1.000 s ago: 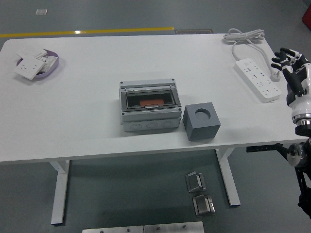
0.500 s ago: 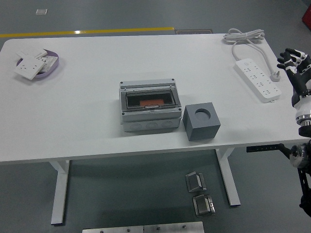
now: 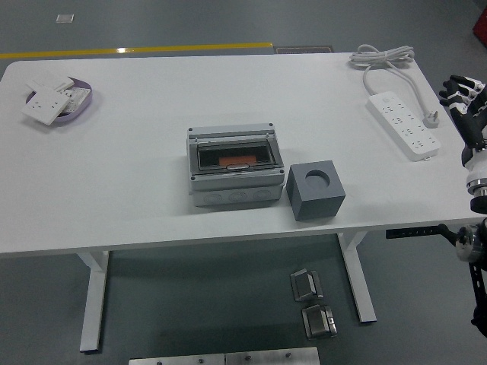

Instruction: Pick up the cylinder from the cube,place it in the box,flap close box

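Observation:
A grey box (image 3: 235, 164) with a closed dark see-through flap stands at the table's middle; something orange shows through the flap. A dark grey cube (image 3: 315, 190) with an empty round hole on top stands just right of it. I see no cylinder on the cube. My right hand (image 3: 463, 96) is raised at the picture's right edge, beyond the table's right side, fingers relaxed and holding nothing. My left arm is out of view.
A white power strip (image 3: 405, 124) with its coiled cable lies at the back right. A purple-rimmed dish (image 3: 79, 105) with white wall plates lies at the back left. Metal parts lie on the floor below the table's front edge.
My right hand has drawn back to the right, farther off the table and toward the picture's edge. The box and cube have not moved.

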Action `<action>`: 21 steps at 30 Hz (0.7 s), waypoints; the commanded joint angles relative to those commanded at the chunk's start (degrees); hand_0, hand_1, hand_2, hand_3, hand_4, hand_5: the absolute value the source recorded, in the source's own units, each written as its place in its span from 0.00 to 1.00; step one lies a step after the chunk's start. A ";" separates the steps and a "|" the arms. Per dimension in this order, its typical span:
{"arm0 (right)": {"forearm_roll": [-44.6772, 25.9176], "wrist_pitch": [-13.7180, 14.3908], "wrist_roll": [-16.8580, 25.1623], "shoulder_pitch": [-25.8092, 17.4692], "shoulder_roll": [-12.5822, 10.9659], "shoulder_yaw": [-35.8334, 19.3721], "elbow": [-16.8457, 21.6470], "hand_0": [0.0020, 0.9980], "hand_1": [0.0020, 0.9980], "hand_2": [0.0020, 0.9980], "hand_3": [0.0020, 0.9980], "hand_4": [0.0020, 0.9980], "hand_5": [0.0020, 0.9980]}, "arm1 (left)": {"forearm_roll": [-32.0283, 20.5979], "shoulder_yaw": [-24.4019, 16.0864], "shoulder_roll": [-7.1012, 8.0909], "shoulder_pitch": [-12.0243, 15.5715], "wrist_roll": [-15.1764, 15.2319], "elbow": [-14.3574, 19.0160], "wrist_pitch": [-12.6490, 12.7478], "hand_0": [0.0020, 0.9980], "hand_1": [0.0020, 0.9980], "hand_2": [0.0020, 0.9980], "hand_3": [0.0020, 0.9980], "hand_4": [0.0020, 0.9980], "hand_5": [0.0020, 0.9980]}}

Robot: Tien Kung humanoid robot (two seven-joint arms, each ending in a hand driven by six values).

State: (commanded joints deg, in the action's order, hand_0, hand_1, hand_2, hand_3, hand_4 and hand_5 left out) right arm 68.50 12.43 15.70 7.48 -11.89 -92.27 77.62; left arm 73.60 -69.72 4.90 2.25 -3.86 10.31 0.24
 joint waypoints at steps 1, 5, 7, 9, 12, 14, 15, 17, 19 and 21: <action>0.12 0.05 -0.05 0.01 0.01 -0.07 0.01 0.65 0.63 0.65 0.63 0.79 0.46 | -0.03 -0.01 0.01 -0.03 0.00 0.00 -0.02 0.58 0.62 0.57 0.61 0.65 0.28; 0.73 0.34 -0.30 0.04 0.12 -0.45 0.07 0.65 0.63 0.65 0.63 0.79 0.47 | -0.15 -0.12 0.05 -0.08 -0.07 0.00 -0.06 0.58 0.62 0.57 0.61 0.65 0.28; 0.94 0.45 -0.41 0.01 0.17 -0.61 0.08 0.65 0.63 0.65 0.63 0.79 0.47 | -0.22 -0.15 0.05 -0.07 -0.10 0.00 -0.05 0.58 0.62 0.57 0.61 0.65 0.28; 1.02 0.52 -0.46 -0.07 0.21 -0.75 0.08 0.65 0.63 0.65 0.63 0.79 0.47 | -0.23 -0.25 0.03 -0.07 -0.14 0.00 -0.03 0.58 0.62 0.57 0.61 0.65 0.28; 1.11 0.56 -0.51 -0.17 0.26 -0.93 0.08 0.65 0.63 0.65 0.63 0.79 0.47 | -0.28 -0.31 -0.01 -0.06 -0.17 0.00 -0.02 0.58 0.62 0.57 0.61 0.65 0.28; 1.17 0.58 -0.51 -0.19 0.32 -1.01 0.06 0.65 0.63 0.65 0.63 0.79 0.47 | -0.28 -0.37 -0.03 -0.03 -0.19 0.00 -0.02 0.58 0.62 0.57 0.61 0.65 0.28; 1.22 0.59 -0.51 -0.19 0.35 -1.03 0.08 0.65 0.63 0.65 0.63 0.79 0.47 | -0.30 -0.40 -0.04 -0.01 -0.19 0.00 -0.02 0.58 0.62 0.57 0.61 0.65 0.28; 1.40 0.64 -0.52 -0.21 0.43 -1.04 0.10 0.65 0.63 0.65 0.63 0.78 0.47 | -0.36 -0.49 -0.06 0.08 -0.17 0.00 -0.01 0.58 0.62 0.57 0.61 0.65 0.28; 1.60 0.69 -0.54 -0.24 0.53 -0.99 0.06 0.65 0.63 0.65 0.63 0.78 0.47 | -0.38 -0.61 -0.08 0.16 -0.17 0.00 -0.02 0.58 0.62 0.57 0.61 0.65 0.28; 1.86 0.78 -0.54 -0.30 0.65 -0.94 0.05 0.65 0.63 0.65 0.63 0.78 0.47 | -0.48 -0.68 -0.16 0.22 -0.18 0.00 -0.02 0.58 0.62 0.57 0.61 0.65 0.28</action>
State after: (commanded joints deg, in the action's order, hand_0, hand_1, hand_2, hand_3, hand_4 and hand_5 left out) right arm 70.35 13.20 15.16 7.19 -11.24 -93.21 77.67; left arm 73.13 -70.40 4.75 2.47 -4.04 10.31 0.22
